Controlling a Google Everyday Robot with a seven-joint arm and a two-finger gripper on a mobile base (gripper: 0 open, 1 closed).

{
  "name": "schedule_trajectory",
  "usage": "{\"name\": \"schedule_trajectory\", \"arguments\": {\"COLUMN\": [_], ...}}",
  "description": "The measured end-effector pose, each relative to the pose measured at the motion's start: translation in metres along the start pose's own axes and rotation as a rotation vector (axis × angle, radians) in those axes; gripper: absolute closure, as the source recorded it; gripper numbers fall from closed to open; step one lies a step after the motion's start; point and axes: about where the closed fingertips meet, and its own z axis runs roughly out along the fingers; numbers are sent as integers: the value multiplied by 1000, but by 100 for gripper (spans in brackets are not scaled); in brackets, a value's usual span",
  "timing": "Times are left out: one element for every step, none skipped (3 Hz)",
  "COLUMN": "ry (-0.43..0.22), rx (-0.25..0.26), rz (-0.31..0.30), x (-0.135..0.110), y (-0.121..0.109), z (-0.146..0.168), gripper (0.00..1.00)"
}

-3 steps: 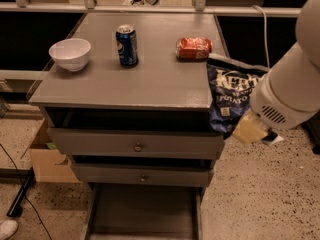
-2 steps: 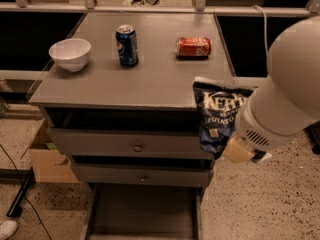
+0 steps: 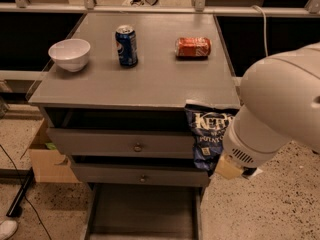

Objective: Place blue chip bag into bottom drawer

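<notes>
The blue chip bag (image 3: 207,134), dark navy with white lettering, hangs in the air in front of the right ends of the two upper drawers, just below the tabletop's front right corner. My gripper (image 3: 221,160) is at the bag's lower right, mostly hidden behind my big white arm (image 3: 277,111), and is shut on the bag. The bottom drawer (image 3: 142,211) is pulled open below, a wide shallow grey tray, down and left of the bag.
On the grey cabinet top (image 3: 150,79) stand a white bowl (image 3: 69,54), a blue Pepsi can (image 3: 126,45) and an orange-red can (image 3: 193,47) lying on its side. Two upper drawers with round knobs (image 3: 137,147) are slightly open. A cardboard box (image 3: 46,156) sits left.
My arm has carried the bag left and downward, from beside the tabletop's right edge to in front of the upper drawers.
</notes>
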Motion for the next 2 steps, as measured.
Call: {"name": "schedule_trajectory", "arguments": {"ry": [-7, 4], "rx": [-41, -98], "rz": [-4, -21], "x": [-1, -6], "y": [30, 65], "z": [13, 43], "gripper": [100, 100]}}
